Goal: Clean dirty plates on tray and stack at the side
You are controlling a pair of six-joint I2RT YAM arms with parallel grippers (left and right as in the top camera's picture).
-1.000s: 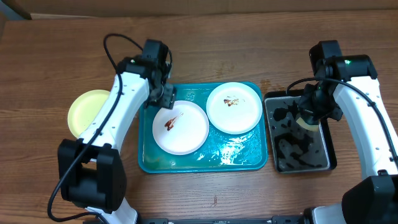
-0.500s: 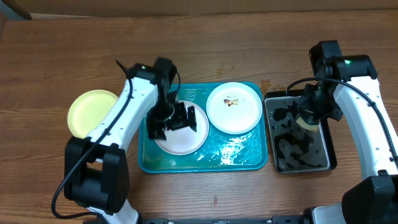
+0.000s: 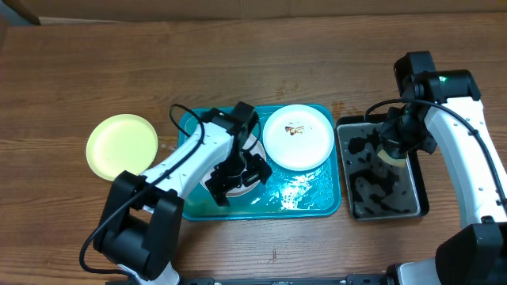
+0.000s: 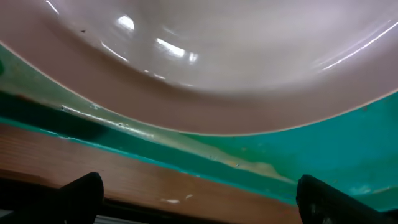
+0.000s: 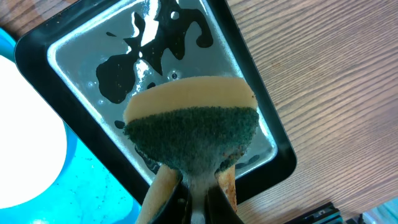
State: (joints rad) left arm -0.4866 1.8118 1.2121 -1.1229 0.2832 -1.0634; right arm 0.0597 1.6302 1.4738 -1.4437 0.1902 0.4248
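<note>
I have the left arm [image 3: 190, 154] reaching across the near-left part of the tray [image 3: 297, 194], its left jaws low over the left white plate [image 3: 253, 147], which lies inside the tray and is mostly hidden under the arm in the overhead view. From the left wrist camera, that plate [image 4: 217, 62] fills the upper part of the view, glossy and pale, with the teal tray floor [image 4: 348, 149] below it and a strip of the wooden counter [image 4: 93, 162] beyond the rim. The two dark fingertips [image 4: 81, 193] sit at the bottom corners of that view. The left jaws are spread wide and have hold of nothing.

The second white plate [image 3: 298, 138] lies in the far-right part of the tray, clear of the arm, with a small brown smear [image 3: 295, 130] near its middle. It sits just beside the left plate; I cannot tell whether their rims touch. The pale yellow-green plate [image 3: 122, 146] rests on the counter to the left of the tray, well apart from it.

On the right, the right jaws are closed tight on a sponge [image 5: 193, 130], pinching its lower end; its yellow body and dark green scouring face are turned toward the wrist camera. The sponge hangs over the black tray [image 5: 277, 140], which stands just right of the teal one and holds shallow water with dark patches. I cannot tell whether the sponge touches that water.
</note>
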